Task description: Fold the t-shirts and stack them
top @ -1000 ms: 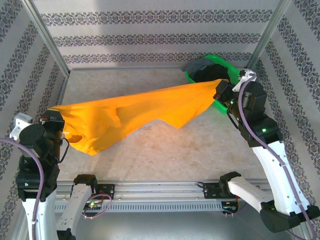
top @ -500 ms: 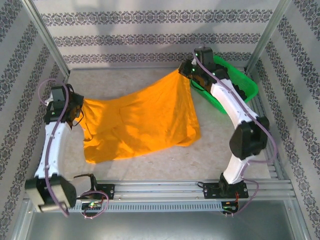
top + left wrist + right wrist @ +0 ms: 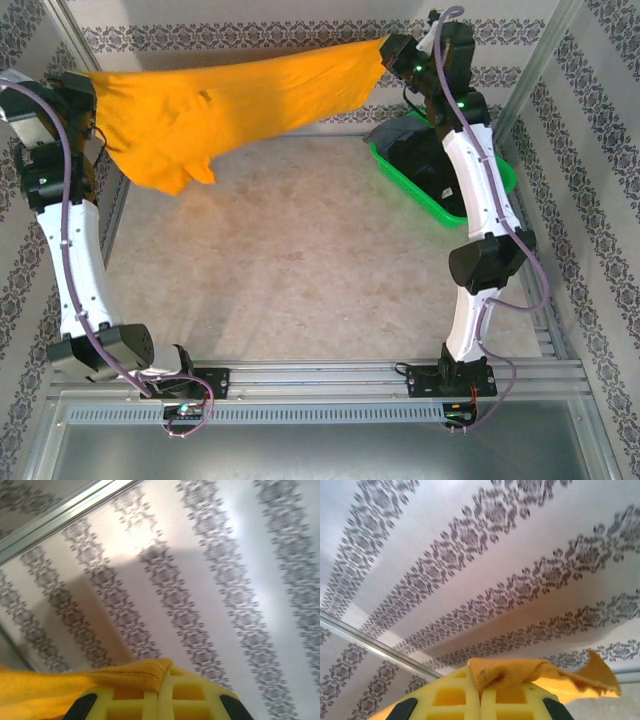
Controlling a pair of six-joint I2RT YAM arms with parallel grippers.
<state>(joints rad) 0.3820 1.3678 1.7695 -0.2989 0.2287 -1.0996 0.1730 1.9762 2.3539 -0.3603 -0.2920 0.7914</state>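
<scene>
Both arms are raised high. The left tool [image 3: 90,85] is pressed together on one edge of the orange-yellow t-shirt [image 3: 240,95]; on the left wrist view I see the hem bunched at the pads. The right tool [image 3: 385,52] pinches the opposite edge. The shirt hangs stretched between them, well above the worktop [image 3: 290,280], drooping lower at its left end. The dark t-shirts [image 3: 412,142] lie in the green basket [image 3: 410,185], far right.

top view high behind the arms [image 3: 478,200], wrist views close, tilted up at the shared patterned wall [image 3: 520,555]
</scene>
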